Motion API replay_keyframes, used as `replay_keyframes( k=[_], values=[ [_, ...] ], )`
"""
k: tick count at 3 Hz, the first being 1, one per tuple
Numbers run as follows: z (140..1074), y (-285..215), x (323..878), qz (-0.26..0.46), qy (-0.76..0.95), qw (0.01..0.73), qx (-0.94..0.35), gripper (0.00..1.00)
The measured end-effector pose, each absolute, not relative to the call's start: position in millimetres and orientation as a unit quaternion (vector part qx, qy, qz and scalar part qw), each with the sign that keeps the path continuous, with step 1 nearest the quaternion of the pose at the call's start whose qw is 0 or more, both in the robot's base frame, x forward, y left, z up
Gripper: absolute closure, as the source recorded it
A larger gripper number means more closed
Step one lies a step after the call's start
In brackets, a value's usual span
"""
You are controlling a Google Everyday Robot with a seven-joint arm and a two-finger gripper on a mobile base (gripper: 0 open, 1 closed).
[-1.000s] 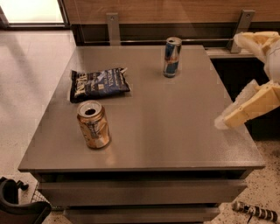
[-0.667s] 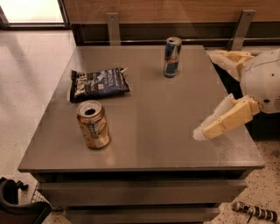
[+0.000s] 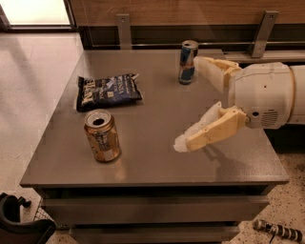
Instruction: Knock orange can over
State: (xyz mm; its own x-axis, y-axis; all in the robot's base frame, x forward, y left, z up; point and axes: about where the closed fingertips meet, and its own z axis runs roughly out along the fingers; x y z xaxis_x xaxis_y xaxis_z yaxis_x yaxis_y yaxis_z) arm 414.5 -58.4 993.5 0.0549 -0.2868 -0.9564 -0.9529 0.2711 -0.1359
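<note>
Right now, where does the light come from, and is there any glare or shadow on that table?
In the camera view, the bright opening at top left is washed out to white. The table carries only a dull sheen, no hard glare. The gripper, fingers open over the table's right side, throws a soft shadow under its near finger. The orange can casts a faint one beside it.

We see the gripper (image 3: 189, 102), fingers spread, advanced leftward from the right edge of the table (image 3: 143, 167) to above its middle, nearer the orange can (image 3: 101, 136), upper finger now beside the blue can (image 3: 188, 62)
</note>
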Motion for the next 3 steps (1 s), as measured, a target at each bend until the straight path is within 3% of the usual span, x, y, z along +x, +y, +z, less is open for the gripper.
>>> replay_keyframes(
  k=[3],
  values=[
    [963.8,-40.6,425.5,0.340,0.612,0.505,-0.506,0.00]
  ],
)
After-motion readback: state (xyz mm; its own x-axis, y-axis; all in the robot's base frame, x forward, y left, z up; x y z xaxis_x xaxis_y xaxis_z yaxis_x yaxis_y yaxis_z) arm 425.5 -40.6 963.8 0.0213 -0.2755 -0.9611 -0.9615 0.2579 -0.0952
